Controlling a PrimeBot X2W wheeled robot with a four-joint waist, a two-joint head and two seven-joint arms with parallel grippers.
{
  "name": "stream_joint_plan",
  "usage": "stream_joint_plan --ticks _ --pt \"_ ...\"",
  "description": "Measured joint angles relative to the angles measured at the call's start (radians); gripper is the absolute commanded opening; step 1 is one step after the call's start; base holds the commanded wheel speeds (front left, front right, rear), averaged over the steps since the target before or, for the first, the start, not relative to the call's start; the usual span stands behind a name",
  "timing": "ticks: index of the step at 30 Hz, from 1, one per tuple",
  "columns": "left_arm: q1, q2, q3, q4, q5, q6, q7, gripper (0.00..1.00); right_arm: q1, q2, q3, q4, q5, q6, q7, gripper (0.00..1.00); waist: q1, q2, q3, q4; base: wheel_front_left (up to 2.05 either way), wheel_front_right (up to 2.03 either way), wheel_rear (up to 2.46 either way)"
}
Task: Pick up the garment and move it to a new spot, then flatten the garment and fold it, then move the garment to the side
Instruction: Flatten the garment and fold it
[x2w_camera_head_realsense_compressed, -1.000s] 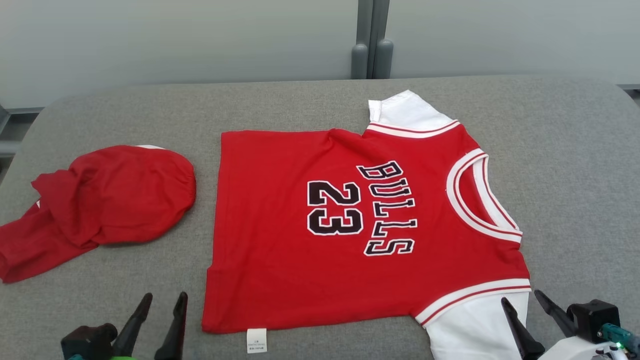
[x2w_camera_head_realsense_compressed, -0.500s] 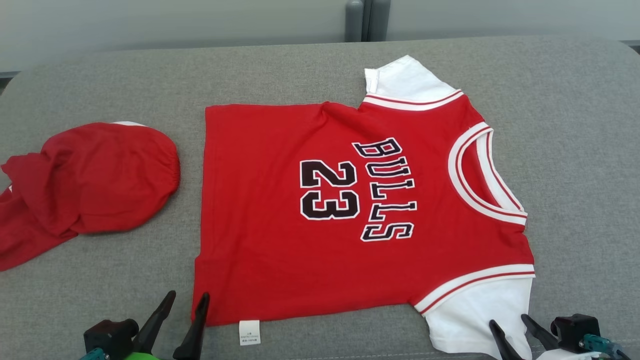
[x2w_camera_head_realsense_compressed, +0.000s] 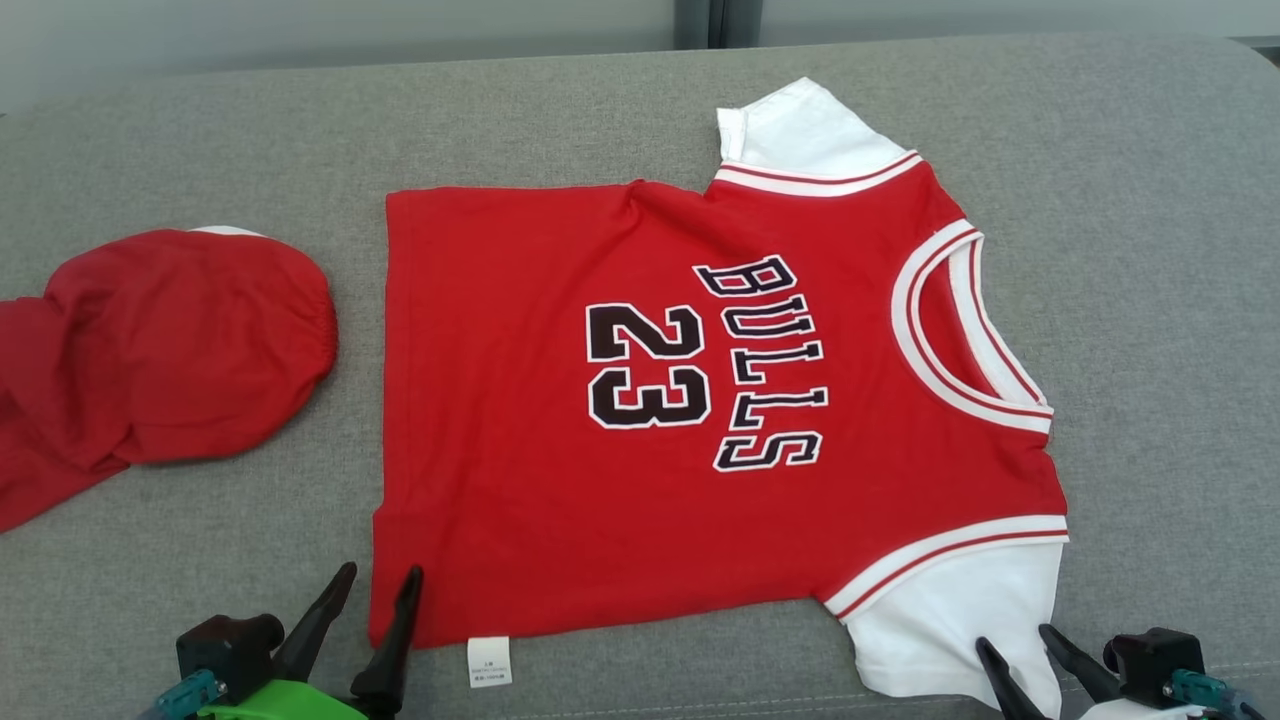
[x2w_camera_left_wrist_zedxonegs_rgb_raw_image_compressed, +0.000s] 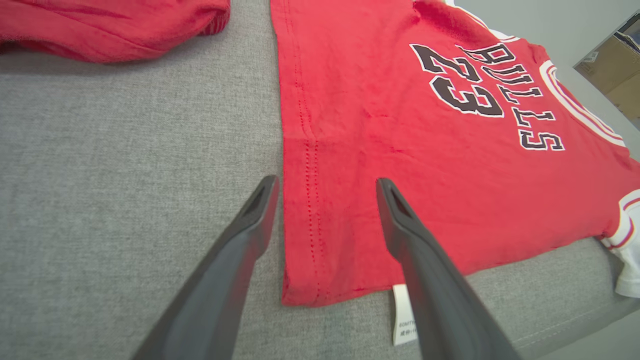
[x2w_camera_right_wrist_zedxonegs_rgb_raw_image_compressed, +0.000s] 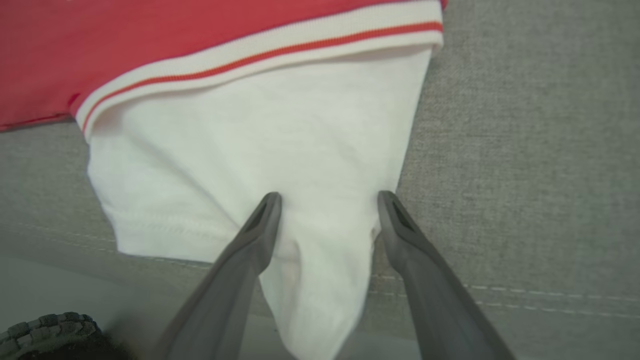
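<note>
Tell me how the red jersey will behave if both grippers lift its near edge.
The jersey lies flat with soft creases, so it will probably sag and drape. It looks thin, likely light. Its white sleeve seems to droop over the cushion edge, so loose parts may dangle.

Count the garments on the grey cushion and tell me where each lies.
2. The red Bulls 23 jersey lies flat at the middle of the grey cushion; a bunched red garment lies to its left, apart from it, partly cut off by the view's edge.
</note>
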Motion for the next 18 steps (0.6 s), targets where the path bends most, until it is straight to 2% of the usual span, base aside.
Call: stream_joint_plan --ticks 18 --pt "-0.033 -0.03 -0.021 0.068 -0.012 -0.029 0.001 1.0 0.001 -0.033 0.02 -0.02 -0.024 0.018 -0.015 1.0 0.0 0.0 0.033 -0.006 0.0 0.0 0.0"
